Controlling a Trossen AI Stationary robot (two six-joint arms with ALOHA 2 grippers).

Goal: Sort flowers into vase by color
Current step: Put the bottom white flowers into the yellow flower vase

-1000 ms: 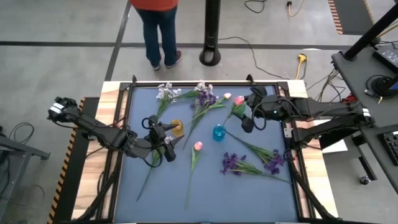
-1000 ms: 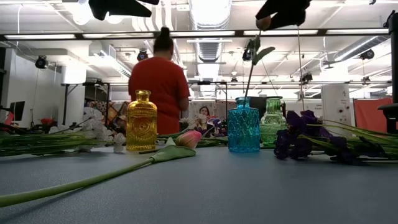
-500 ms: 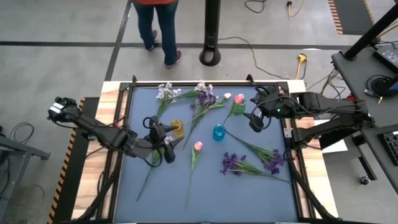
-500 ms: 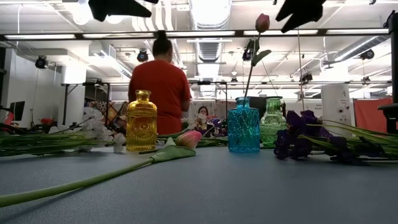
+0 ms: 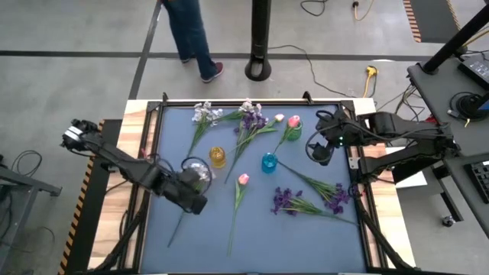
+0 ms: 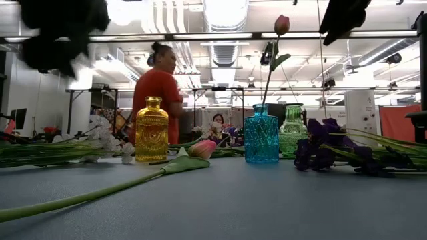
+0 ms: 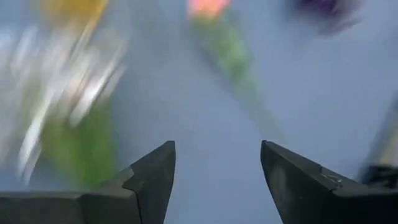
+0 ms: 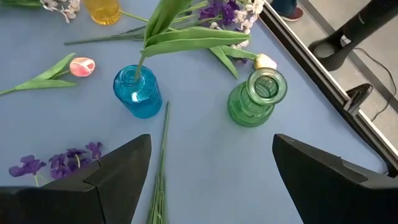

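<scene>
Gone from the pink tulip (image 6: 281,25), the right gripper (image 5: 321,148) has pulled back toward the right edge of the table (image 5: 153,252) with its fingers spread wide and empty; a second ago it was over the bud. That tulip now stands on its own in the blue vase (image 6: 261,134), stem upright, so one flower looks placed. The left gripper (image 5: 192,189) has swung too, from beside the yellow vase (image 5: 218,157) toward the near left part of the mat; its fingers stand apart with nothing between them, and its own camera is blurred by the motion.

Nearest to me, a second pink tulip (image 5: 243,179) lies flat, its long stem running toward the near edge. To the right lie dark purple sprays (image 5: 286,201), with more purple blossoms (image 5: 336,193) close by. Further in stand the yellow vase and blue vase, and behind the blue one the green vase (image 8: 257,97), empty as the right wrist view shows it. At the far edge lie white sprays (image 5: 203,114), a purple-and-white bunch (image 5: 252,118) and another pink bud (image 5: 279,118).

Most flowers remain unsorted, I judge. The stems cross near the vases and could snag a reach. A person (image 6: 156,87) walks beyond the table, clear of it.
</scene>
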